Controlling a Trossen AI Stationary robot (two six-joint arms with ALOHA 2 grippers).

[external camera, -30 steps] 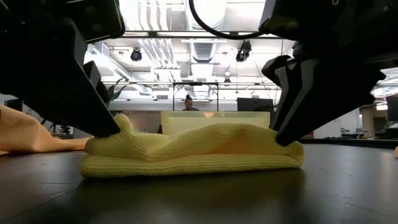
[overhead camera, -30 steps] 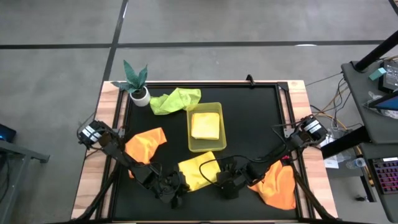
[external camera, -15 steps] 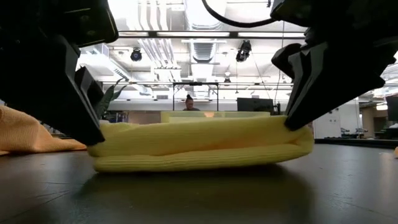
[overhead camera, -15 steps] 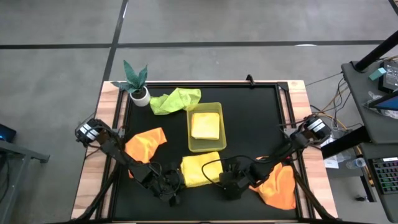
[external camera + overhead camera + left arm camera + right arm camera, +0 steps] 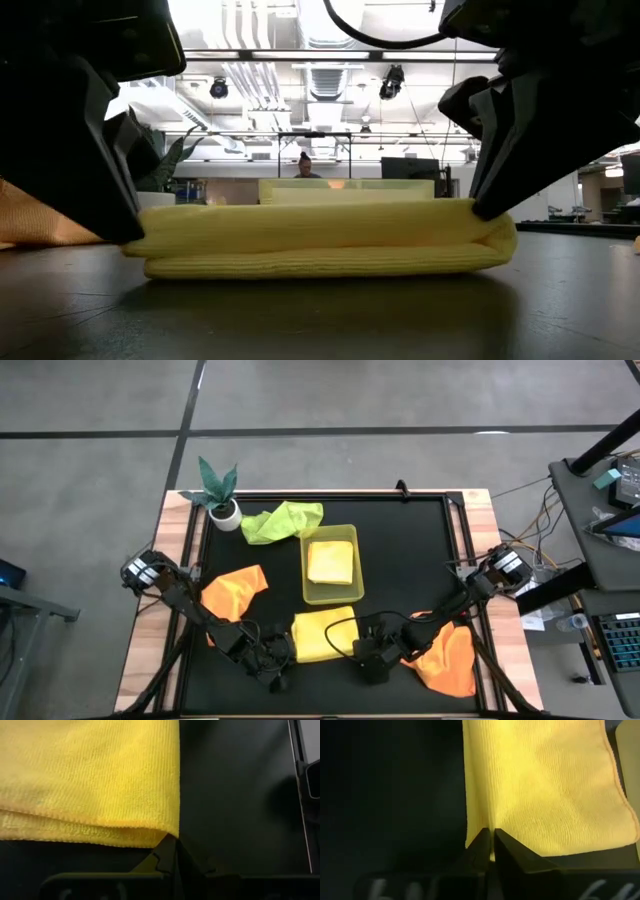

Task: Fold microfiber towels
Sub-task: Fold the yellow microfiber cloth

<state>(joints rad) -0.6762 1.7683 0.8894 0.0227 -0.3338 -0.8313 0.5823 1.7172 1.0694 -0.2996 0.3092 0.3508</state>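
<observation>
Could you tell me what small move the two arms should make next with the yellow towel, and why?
Probably lift both corners together: the left pincer and right pincer are each shut on a near corner of the yellow towel, which lies flat on the table.

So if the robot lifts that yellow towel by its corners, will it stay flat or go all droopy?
Probably droopy. The yellow towel looks soft and fuzzy, and its folded layers bulge, so the middle would likely sag between the left gripper and right gripper. It's probably light too, and its nubbly weave shouldn't slip easily.
</observation>
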